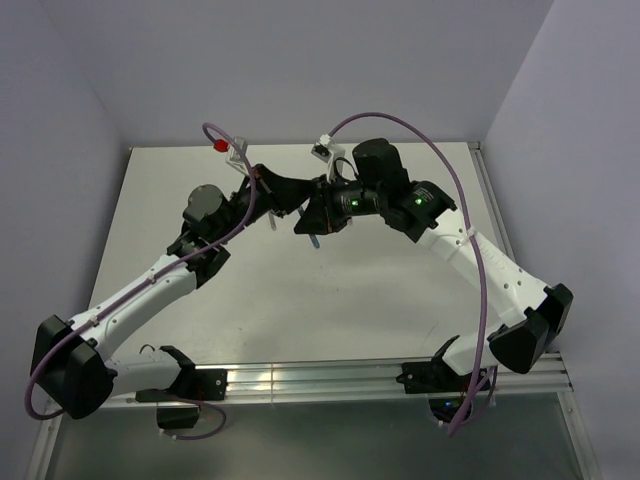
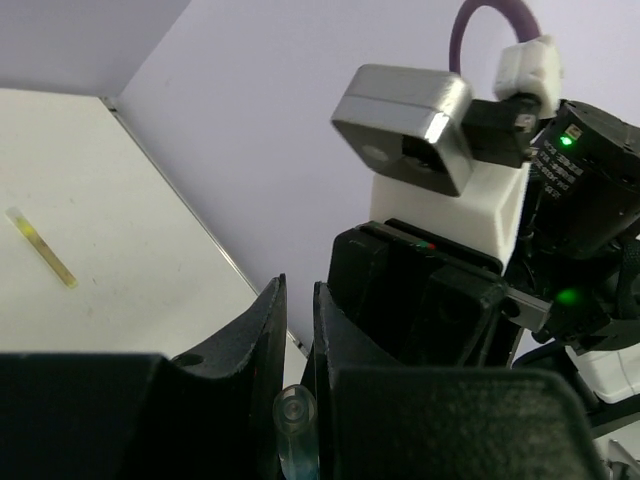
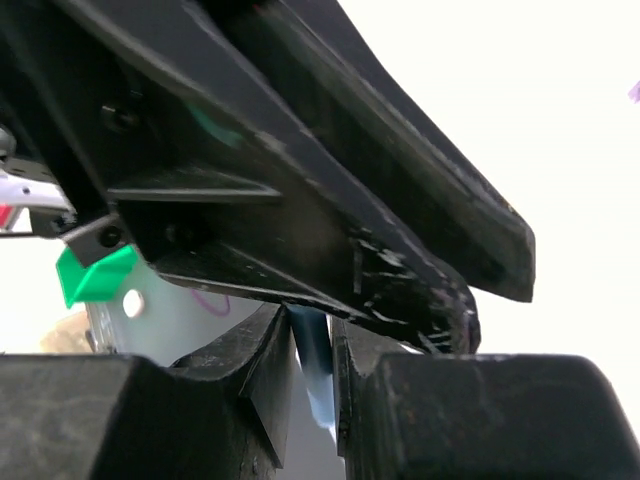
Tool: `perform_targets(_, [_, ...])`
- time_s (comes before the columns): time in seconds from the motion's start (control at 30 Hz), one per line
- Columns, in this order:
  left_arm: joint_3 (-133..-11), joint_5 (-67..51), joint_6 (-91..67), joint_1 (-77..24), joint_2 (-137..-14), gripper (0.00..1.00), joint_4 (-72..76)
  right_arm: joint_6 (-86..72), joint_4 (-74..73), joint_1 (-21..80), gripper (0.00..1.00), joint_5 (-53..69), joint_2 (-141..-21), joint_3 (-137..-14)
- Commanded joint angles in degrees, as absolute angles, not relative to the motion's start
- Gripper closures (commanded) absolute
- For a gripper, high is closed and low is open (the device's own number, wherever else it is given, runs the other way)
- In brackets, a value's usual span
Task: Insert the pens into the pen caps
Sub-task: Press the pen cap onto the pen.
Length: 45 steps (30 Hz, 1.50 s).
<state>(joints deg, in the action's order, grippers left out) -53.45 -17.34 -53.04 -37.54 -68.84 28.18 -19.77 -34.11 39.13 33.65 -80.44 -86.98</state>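
Lab robot cell
A white table (image 1: 330, 300) is enclosed by bare pale walls (image 1: 300, 60); arms (image 1: 470, 255) are bolted to an aluminium rail (image 1: 320, 380).

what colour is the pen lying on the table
The pen is yellow; best in the left wrist view.

The top view is evenly, softly lit, with only faint shadows on the pale table (image 1: 300, 300). The right wrist view is blown out to white behind — its near black parts dark and soft. In the left wrist view the yellow pen (image 2: 42, 247) is crisp, the close fingers (image 2: 240, 350) blurred.
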Motion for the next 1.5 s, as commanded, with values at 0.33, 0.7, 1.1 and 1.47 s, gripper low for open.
perform_targets(0.33, [-52.7,-31.4,-61.7,-36.7,-71.5,1.0,14.5,-24.0,-4.2,34.4,1.0,22.8,-78.0,-85.2])
perform_targets(0.7, [-54.3,-28.8,-65.0,-34.5,-76.4,1.0,16.9,-25.5,-9.0,34.5,0.96,28.2,-78.6,-81.0])
perform_targets(1.1, [-53.0,-26.8,-65.7,-34.5,-77.8,1.0,16.6,-27.4,-11.2,34.5,0.81,31.0,-77.1,-75.9])
perform_targets(1.47, [-52.6,-26.2,-65.9,-34.0,-78.2,1.0,16.3,-27.4,-10.7,34.5,0.64,32.9,-76.6,-73.0])
